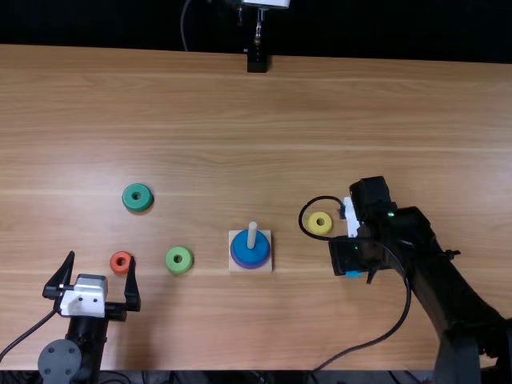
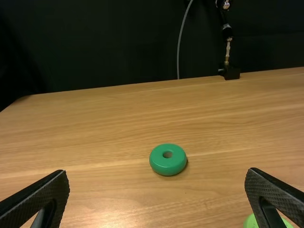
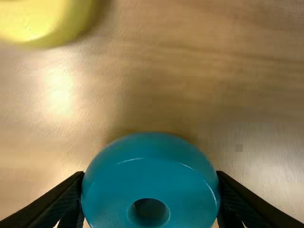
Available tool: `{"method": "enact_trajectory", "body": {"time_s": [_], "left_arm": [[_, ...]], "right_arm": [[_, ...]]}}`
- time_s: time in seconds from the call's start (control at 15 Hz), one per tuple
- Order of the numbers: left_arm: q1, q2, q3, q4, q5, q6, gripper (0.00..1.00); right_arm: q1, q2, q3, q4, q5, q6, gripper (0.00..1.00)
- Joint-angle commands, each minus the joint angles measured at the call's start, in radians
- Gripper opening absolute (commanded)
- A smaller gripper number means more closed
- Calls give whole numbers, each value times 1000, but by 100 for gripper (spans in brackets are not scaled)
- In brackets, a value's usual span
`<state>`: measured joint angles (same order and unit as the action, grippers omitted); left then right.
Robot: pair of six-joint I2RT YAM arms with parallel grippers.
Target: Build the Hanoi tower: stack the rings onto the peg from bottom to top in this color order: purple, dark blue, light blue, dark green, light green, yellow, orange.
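Light blue ring [image 3: 151,173] sits between right gripper's [image 1: 349,256] fingers; yellow ring [image 3: 45,21] is near.

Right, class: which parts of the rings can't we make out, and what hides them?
- Purple ring, top view: top face, under the dark blue ring.
- Light blue ring, top view: mostly under the right arm.
- Light green ring, left wrist view: partly behind the left end effector, cut by the bottom edge.
- Yellow ring, right wrist view: cut by the corner.
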<state>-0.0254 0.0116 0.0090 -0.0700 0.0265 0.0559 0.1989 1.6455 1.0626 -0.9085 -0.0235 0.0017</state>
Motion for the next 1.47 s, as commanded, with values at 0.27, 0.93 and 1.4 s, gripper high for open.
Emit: {"method": "enact_trajectory", "body": {"time_s": [0.27, 0.93, 1.4], "left_arm": [[2, -12, -9, -61, 8, 14, 100], [2, -12, -9, -63, 8, 14, 100], [2, -12, -9, -61, 7, 14, 100]], "right_arm": [[155, -64, 350, -285, -10, 2, 0], [396, 79, 764, -324, -10, -9, 0], [465, 137, 833, -400, -8, -7, 0]]}}
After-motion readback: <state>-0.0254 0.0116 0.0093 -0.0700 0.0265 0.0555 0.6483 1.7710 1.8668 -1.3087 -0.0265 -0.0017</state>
